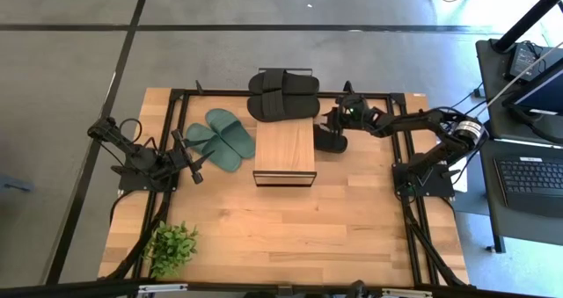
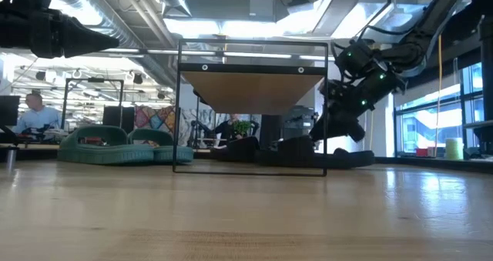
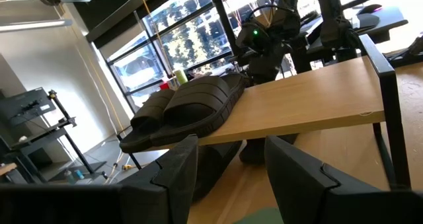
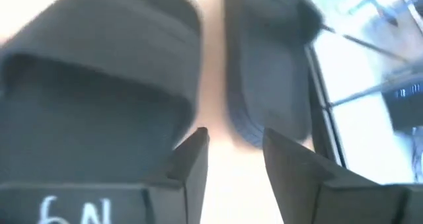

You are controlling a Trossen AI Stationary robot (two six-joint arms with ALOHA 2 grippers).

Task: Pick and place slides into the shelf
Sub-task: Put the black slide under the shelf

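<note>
The shelf [image 1: 284, 149] stands mid-table, a wooden plank on a thin black frame [image 2: 250, 99]. Two black slides [image 1: 281, 96] lie on its far end and overhang it; the left wrist view shows them too [image 3: 192, 105]. Two dark green slides [image 1: 220, 138] rest on their soles left of the shelf. More black slides [image 1: 330, 141] lie on the table right of the shelf, and the right wrist view shows two of them [image 4: 99, 85]. My right gripper [image 1: 334, 122] hovers open just above them [image 4: 234, 154]. My left gripper [image 1: 195, 162] waits open beside the green slides [image 3: 231, 151].
A small potted plant [image 1: 171, 245] stands near the table's near left corner. Black frame rails [image 1: 400, 157] run along the table's left, right and far sides. The near half of the table top [image 1: 290, 228] is bare wood. A desk with a laptop [image 1: 528, 170] stands off to the right.
</note>
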